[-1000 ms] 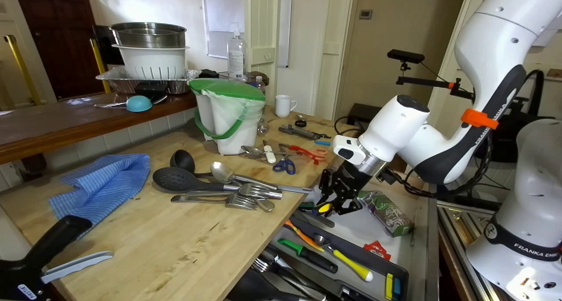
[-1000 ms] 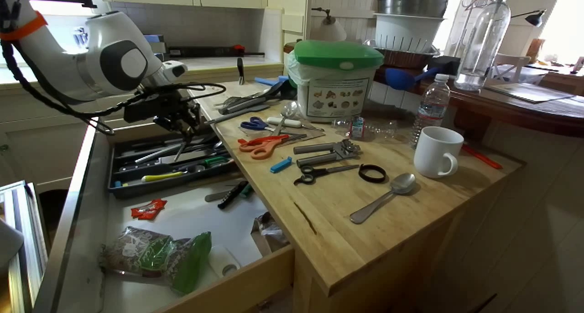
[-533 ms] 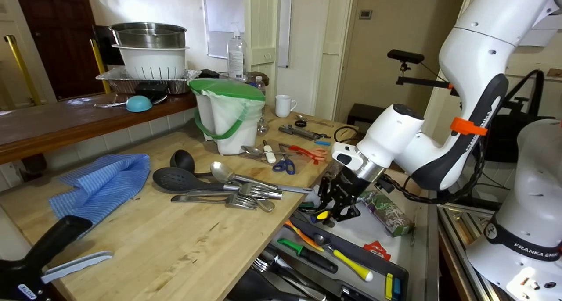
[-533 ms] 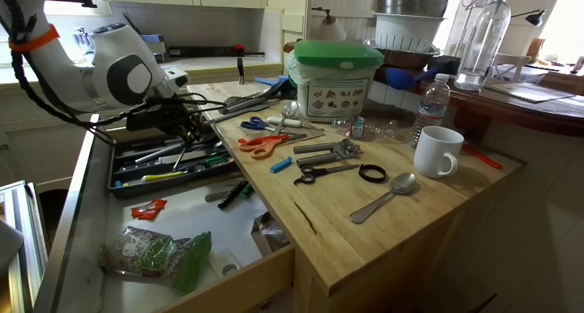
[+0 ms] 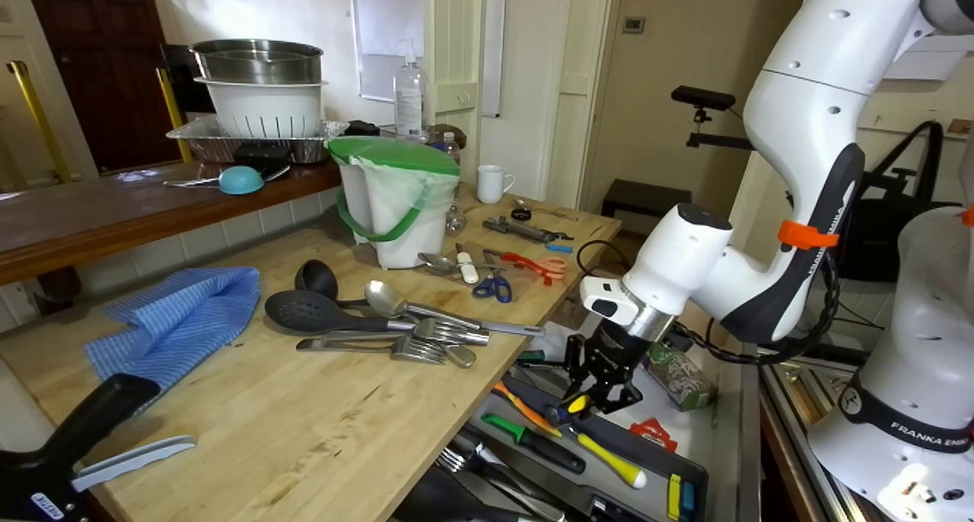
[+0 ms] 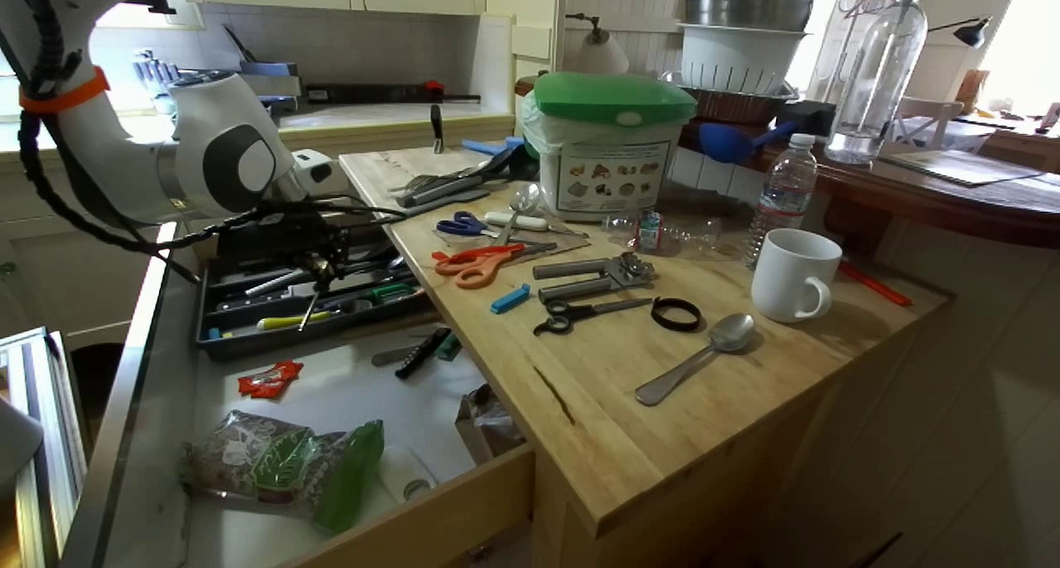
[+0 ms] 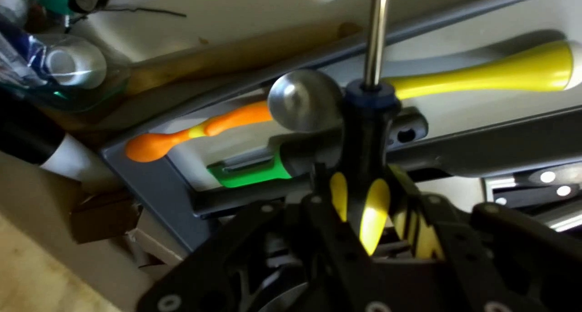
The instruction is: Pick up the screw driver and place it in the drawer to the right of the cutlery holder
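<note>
The screwdriver has a black and yellow handle (image 7: 367, 134) and a thin metal shaft. My gripper (image 7: 359, 184) is shut on its handle in the wrist view, with the shaft pointing away from the jaws. In both exterior views the gripper (image 5: 590, 396) (image 6: 325, 271) is low over the open drawer. The shaft (image 6: 310, 311) slants down above the near edge of the dark cutlery tray (image 6: 228, 350); contact cannot be told. The yellow of the handle (image 5: 578, 405) also shows. The drawer has a pale wooden end (image 6: 447, 510) and a white floor (image 6: 348, 390) beside the tray.
In the drawer lie a red packet (image 6: 270, 379), a brown and green bag (image 6: 273, 460) and a black-handled tool (image 6: 422, 353). The tray holds a yellow-handled scoop (image 7: 491, 75). The wooden countertop edge (image 6: 497, 386) overhangs the drawer, with orange scissors (image 6: 476, 267) on top.
The gripper has moved lower with the screwdriver held in it. The shaft has shifted from over the tray's middle to its near edge, towards the white drawer floor.
</note>
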### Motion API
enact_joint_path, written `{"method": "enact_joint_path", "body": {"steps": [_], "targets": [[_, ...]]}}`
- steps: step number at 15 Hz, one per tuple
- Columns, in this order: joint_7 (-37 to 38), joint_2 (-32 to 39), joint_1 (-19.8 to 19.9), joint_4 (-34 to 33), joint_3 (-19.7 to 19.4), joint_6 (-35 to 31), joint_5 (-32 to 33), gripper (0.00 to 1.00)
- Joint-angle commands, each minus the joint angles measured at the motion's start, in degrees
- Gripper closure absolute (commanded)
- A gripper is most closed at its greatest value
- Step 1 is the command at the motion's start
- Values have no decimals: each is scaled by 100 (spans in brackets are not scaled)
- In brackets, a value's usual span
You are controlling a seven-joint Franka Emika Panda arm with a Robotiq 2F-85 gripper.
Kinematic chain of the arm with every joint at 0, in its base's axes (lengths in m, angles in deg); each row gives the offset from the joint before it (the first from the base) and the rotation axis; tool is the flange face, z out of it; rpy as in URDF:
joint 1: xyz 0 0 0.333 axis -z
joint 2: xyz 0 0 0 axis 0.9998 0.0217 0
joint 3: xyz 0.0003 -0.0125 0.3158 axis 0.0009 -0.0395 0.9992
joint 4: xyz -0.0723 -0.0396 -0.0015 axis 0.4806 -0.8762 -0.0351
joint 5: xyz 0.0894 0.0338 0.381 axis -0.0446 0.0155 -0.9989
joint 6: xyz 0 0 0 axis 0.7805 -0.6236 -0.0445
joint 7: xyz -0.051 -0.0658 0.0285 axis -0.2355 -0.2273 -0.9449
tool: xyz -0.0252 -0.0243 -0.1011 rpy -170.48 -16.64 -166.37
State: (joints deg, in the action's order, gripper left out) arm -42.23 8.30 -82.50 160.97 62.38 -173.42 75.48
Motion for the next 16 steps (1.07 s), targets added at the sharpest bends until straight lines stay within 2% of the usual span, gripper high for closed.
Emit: {"method": "enact_joint_path", "body": {"steps": [1, 5, 13, 16], "targets": [[559, 100, 111, 0, -120, 30, 555, 91], [1592, -297, -207, -37, -750, -21, 724, 91], [3756, -581, -664, -32, -1438, 92, 479, 91], [4626, -357, -794, -99, -1603, 103, 461, 91]]}}
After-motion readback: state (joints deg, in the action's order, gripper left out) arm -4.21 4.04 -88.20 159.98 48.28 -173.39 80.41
